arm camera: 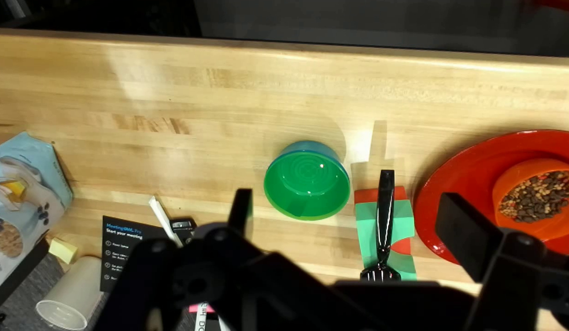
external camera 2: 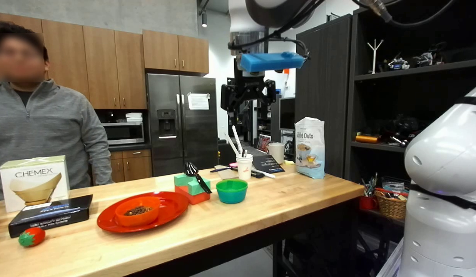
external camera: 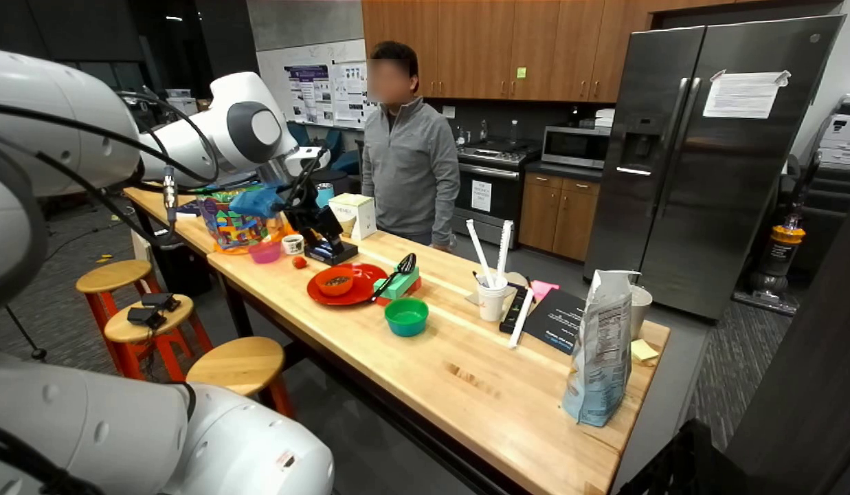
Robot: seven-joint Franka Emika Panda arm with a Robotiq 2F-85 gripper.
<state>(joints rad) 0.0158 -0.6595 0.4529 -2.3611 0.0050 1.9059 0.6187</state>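
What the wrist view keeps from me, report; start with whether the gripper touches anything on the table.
Observer: Nothing. In an exterior view the open gripper hangs in the air, well higher than the green bowl.
Operator: Now tell me whether anyone is near.
Observer: Yes, a man in a gray pullover stands beside the table.
Operator: Name what lies past the red plate, outside my picture.
Observer: A strawberry lies near a black box; both exterior views show it.
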